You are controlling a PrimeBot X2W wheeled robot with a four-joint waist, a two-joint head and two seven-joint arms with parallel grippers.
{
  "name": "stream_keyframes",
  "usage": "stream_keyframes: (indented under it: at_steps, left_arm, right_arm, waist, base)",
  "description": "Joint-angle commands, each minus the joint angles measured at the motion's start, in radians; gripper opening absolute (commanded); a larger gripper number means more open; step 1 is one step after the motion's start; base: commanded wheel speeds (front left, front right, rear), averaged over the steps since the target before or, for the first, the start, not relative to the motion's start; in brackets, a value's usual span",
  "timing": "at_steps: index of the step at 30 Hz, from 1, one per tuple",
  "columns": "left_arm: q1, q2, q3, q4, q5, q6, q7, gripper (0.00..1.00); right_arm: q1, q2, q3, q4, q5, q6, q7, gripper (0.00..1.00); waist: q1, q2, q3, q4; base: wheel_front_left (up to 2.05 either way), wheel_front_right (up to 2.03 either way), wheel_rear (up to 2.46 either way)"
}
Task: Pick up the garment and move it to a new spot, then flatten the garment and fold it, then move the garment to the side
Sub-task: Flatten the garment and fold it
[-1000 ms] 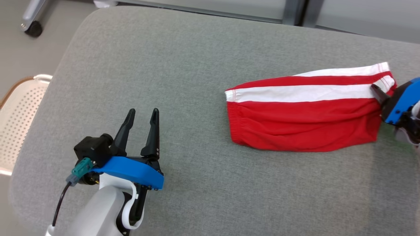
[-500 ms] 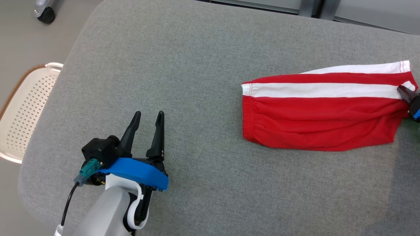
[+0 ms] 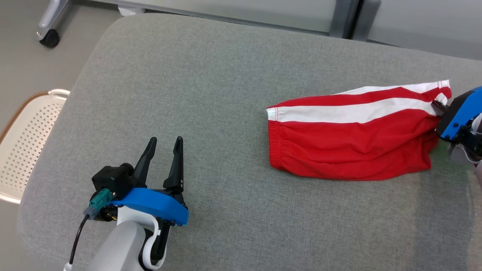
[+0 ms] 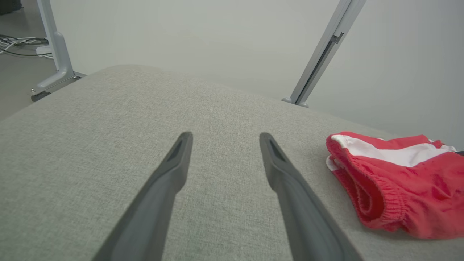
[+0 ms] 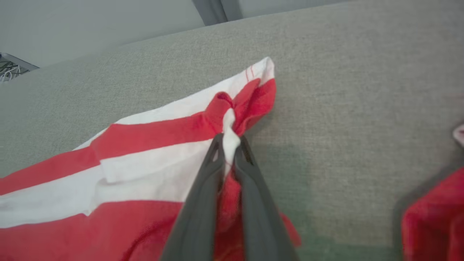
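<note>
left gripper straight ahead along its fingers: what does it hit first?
Probably just the bare grey cushion; the left gripper points past the red shorts, which lie off to its right. Depth unclear.

We see a grey padded surface [image 3: 211, 75], a white perforated basket [image 3: 26, 139] at left, pale partition panels [image 3: 233, 9] behind.

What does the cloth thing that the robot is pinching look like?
Find the big grey padded surface; on its right half lies the garment, bright red shorts with white stripes and a stretchy, gathered waistband. Everything around it is plain grey except for another red cloth to its right, and the right gripper, dark-fingered, is shut on one bunched corner of it.
</note>
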Motion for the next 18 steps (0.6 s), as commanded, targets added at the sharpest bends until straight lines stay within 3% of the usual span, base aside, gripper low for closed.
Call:
stream_keyframes:
  at_steps: [1,7,18]
  left_arm:
    - [0.014,0.001,0.006,0.002,0.006,-0.002,-0.004,1.00]
    - [0.046,0.010,0.019,-0.001,0.016,0.002,-0.004,1.00]
    - [0.160,0.036,0.083,-0.057,0.100,0.045,-0.004,1.00]
  right_arm:
    - [-0.010,-0.001,0.002,0.001,-0.006,0.000,-0.013,0.00]
    - [0.040,-0.010,0.009,-0.035,0.002,0.000,-0.068,0.00]
    - [0.249,-0.016,0.036,-0.222,0.051,0.000,-0.183,0.00]
  waist:
    - [-0.0002,-0.0003,-0.024,-0.019]
    - [-0.0002,-0.0003,-0.097,-0.051]
    - [-0.0002,-0.0003,-0.211,-0.145]
  base:
    - [0.00,0.00,0.00]
    - [0.00,0.00,0.00]
    - [0.00,0.00,0.00]
